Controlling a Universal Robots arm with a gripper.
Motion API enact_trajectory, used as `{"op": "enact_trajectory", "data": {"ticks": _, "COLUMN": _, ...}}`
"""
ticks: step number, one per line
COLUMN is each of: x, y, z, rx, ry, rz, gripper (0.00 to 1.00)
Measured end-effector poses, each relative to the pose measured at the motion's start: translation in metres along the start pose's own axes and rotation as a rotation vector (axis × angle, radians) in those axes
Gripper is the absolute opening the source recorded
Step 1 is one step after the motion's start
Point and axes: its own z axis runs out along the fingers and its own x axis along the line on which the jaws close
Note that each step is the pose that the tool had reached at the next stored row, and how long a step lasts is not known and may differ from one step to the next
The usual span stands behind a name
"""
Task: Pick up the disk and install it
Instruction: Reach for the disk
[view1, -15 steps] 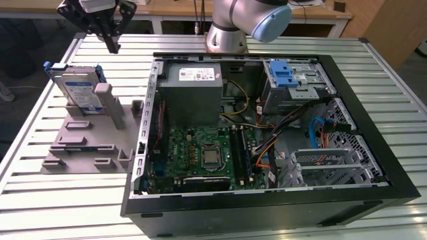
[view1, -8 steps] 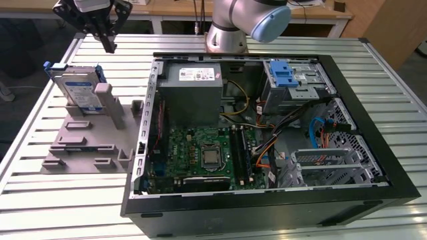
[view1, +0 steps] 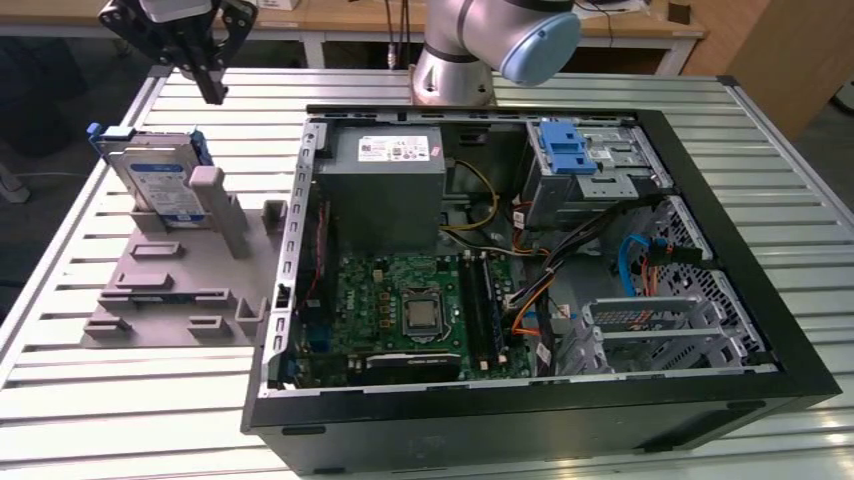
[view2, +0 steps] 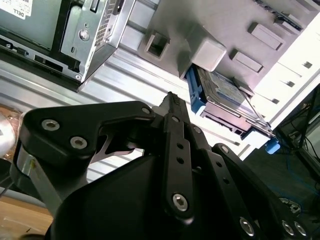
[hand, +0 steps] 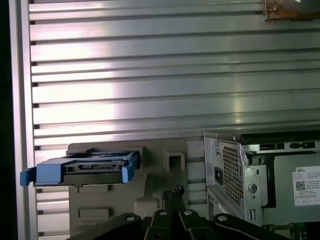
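The disk (view1: 160, 182) stands on edge in a grey plastic stand (view1: 180, 275) at the exterior view's left, beside the open computer case. It is silver with a blue-and-white label and a blue bracket around it. My gripper (view1: 211, 96) hangs above and just behind the disk, apart from it, with its black fingers closed together and nothing between them. In both wrist views the disk (view2: 226, 93) (hand: 87, 167) lies beyond the closed fingertips (view2: 170, 98) (hand: 173, 192).
The open computer case (view1: 747, 250) takes up the middle and the exterior view's right. Inside are a grey power supply box (view1: 380, 175), the motherboard (view1: 407, 310), cables and a metal drive bay with a blue latch (view1: 571, 150). All stand on a ribbed metal table (view1: 80, 410).
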Motion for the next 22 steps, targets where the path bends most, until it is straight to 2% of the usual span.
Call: {"op": "enact_trajectory", "data": {"ticks": 22, "x": 0.0238, "y": 0.0086, "z": 0.0020, "rx": 0.0001, "ry": 0.0000, "rz": 0.000, "gripper": 0.11}}
